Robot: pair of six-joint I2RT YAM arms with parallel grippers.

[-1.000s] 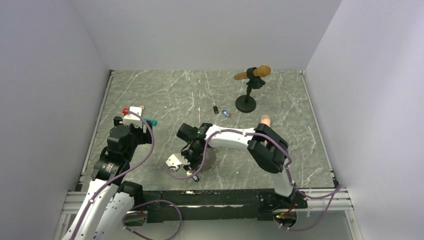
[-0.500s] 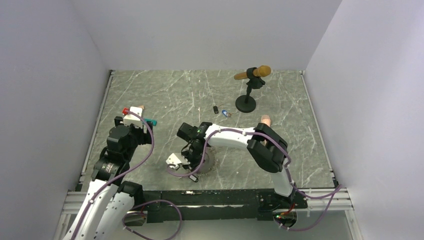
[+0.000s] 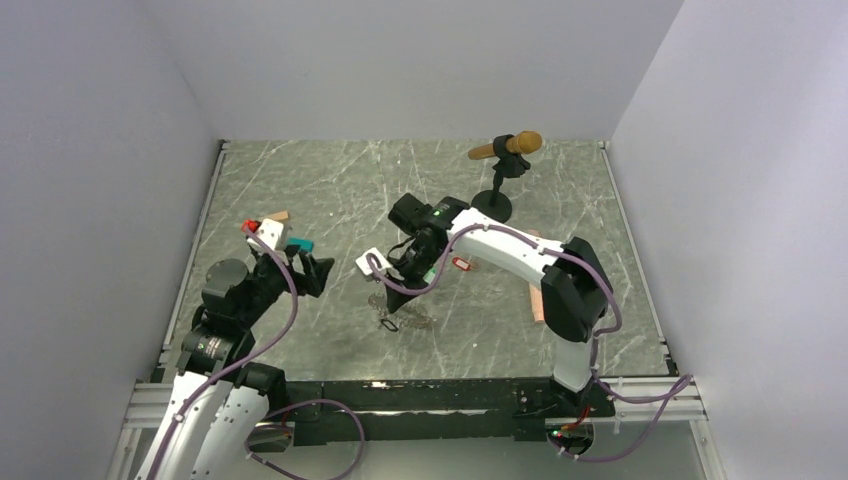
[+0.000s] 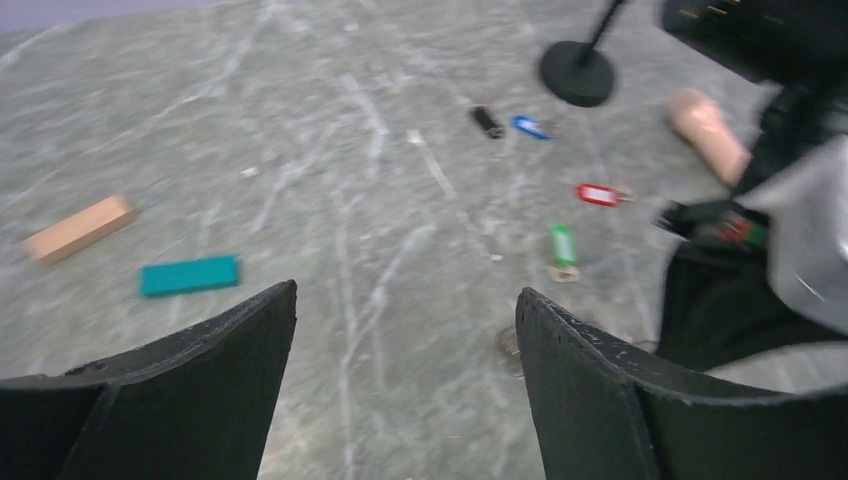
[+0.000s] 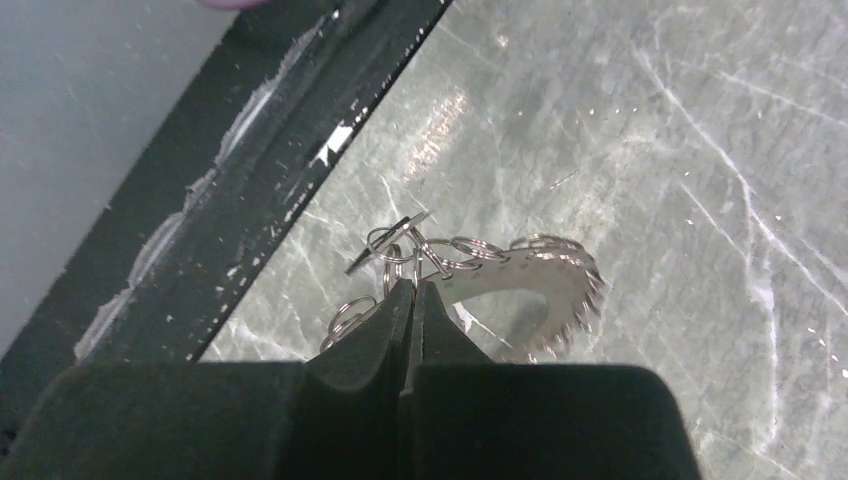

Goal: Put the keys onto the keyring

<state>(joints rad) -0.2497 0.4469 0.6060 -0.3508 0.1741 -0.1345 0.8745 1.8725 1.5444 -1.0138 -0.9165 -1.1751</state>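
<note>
Steel-grey keyring (image 5: 550, 270), toothed rim, small split rings (image 5: 470, 248) attached.

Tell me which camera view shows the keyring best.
The right wrist view: the keyring is close and its jagged rim is clear. The top view shows it tiny; the left wrist view hardly shows it.

Enclosed on three sides by plain pale walls (image 3: 420, 60). Floored with grey marble-patterned table (image 3: 320, 180), white-veined, evenly lit, black-framed at near edge.

Grey white-veined table (image 4: 400, 120), teal block (image 4: 189, 275), tan block (image 4: 79, 227), red key tag (image 4: 598, 194)
</note>
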